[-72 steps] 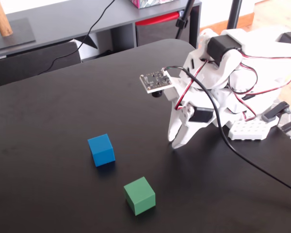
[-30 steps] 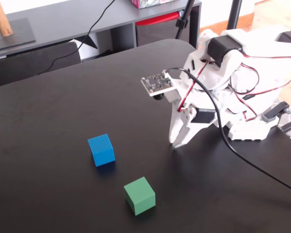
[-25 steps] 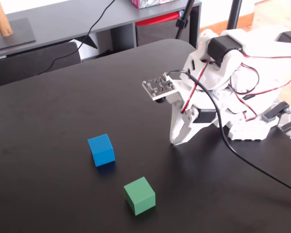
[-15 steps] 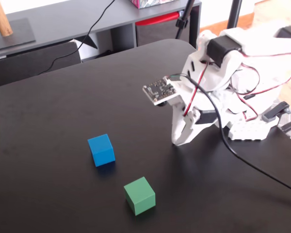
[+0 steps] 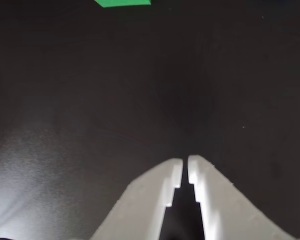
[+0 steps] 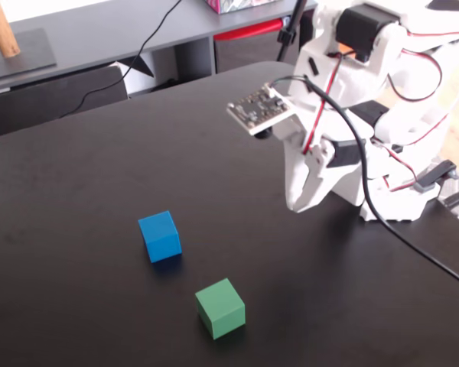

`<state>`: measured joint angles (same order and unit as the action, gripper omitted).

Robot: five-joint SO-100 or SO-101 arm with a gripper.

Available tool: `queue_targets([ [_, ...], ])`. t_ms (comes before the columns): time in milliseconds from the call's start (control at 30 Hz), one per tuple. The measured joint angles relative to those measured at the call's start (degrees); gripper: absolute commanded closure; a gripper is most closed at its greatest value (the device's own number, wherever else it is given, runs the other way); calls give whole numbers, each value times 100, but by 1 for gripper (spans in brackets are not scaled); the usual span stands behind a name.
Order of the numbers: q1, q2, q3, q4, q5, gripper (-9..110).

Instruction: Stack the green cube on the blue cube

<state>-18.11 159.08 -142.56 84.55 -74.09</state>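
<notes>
The green cube [image 6: 220, 307] sits on the black table near the front in the fixed view; only a sliver of it [image 5: 124, 3] shows at the top edge of the wrist view. The blue cube [image 6: 160, 235] sits on the table a little behind and left of the green one, apart from it; it is out of the wrist view. My white gripper [image 6: 297, 205] hangs tip-down just above the table, to the right of both cubes and well away from them. In the wrist view the gripper [image 5: 185, 165] is shut and holds nothing.
The arm's white base [image 6: 398, 187] with red and black cables stands at the right of the black table [image 6: 76, 191]. A grey shelf [image 6: 99, 38] with a cable runs behind the table. A wooden post [image 6: 1, 30] stands at the back left.
</notes>
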Motion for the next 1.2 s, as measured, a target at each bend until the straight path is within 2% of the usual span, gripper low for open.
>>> queue_targets([
  [433,-765,-2575,1819,-861,1037,101],
  [633,-721,-3814,2575,-1406,782,101],
  [933,-220,-5045,2777,-2355,-88,101],
  [1200,325,-5502,3129,-2347,-545,70],
])
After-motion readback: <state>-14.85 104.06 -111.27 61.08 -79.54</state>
